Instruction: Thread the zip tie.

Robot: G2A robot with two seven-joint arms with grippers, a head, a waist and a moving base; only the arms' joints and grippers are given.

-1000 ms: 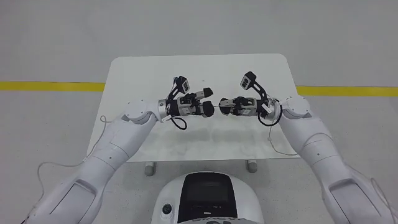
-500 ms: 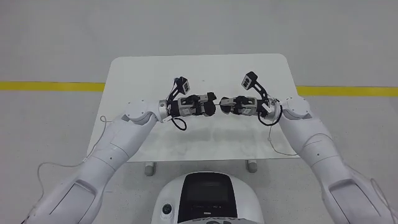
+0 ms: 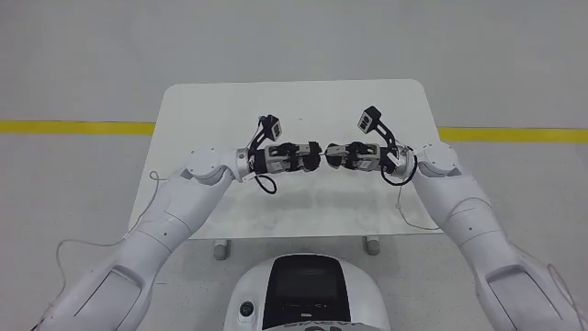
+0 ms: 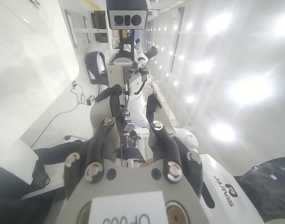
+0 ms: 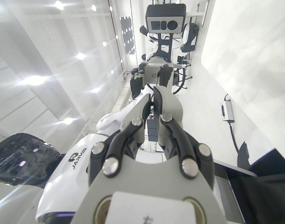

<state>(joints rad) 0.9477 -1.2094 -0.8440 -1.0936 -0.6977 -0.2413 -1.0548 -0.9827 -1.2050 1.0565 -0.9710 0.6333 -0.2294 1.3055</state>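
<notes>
We see zip tie [image 4: 121, 150] lying along axis of L gripper [image 3: 313, 158], pointing at R gripper [image 3: 332, 155]. L fingers [image 4: 153, 108] part-open, R fingers [image 5: 157, 103] near-shut, grip unclear. L has closed in since.

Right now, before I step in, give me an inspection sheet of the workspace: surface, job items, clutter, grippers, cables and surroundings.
Surface: white table, both arms held above its middle.
Job's things: zip tie, a thin black strand running from the right gripper toward the left gripper.
Clutter: a few thin black strands on the table.
Grippers: right gripper looks shut on the zip tie; left gripper open, tip to tip with it.
Cables: black loops at both wrists; power adapter with its cable on the floor.
Surroundings: yellow floor lines.
</notes>
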